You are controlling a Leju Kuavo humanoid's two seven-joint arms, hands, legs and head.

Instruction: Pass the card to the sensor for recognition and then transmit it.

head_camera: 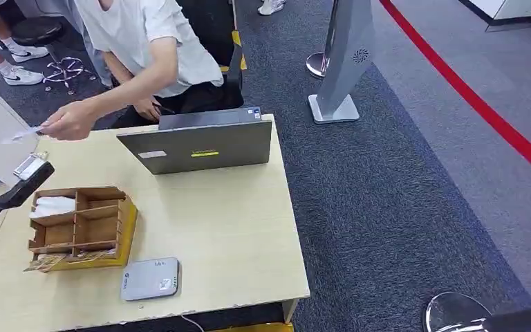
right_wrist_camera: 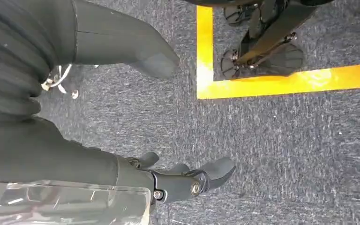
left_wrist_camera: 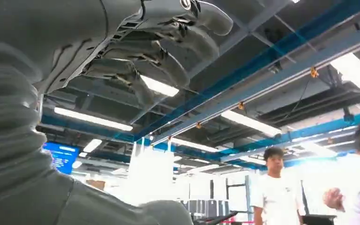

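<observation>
A light wooden surface stands in front of the robot. On the near left part sits a brown wooden box with small open slots. One far-left slot holds something white. Just near the box lies a flat grey sensor, close to the near edge. At the far side of the surface stands a grey laptop with a yellow-green sticker on its lid.

A person in a white shirt sits behind the laptop and reaches an arm out to the left. The person's hand pinches a small pale card over the far left corner of the surface. A little near of that hand, a second small card with a pale face sits at the end of a dark part at the left edge; I cannot tell what that dark part is.

The robot's left hand is turned up toward the ceiling lights. Its dark fingers are spread apart and hold nothing.

The robot's right hand hangs low over the dark grey carpet, near a yellow line on the floor. Its fingers are loosely apart and hold nothing.
</observation>
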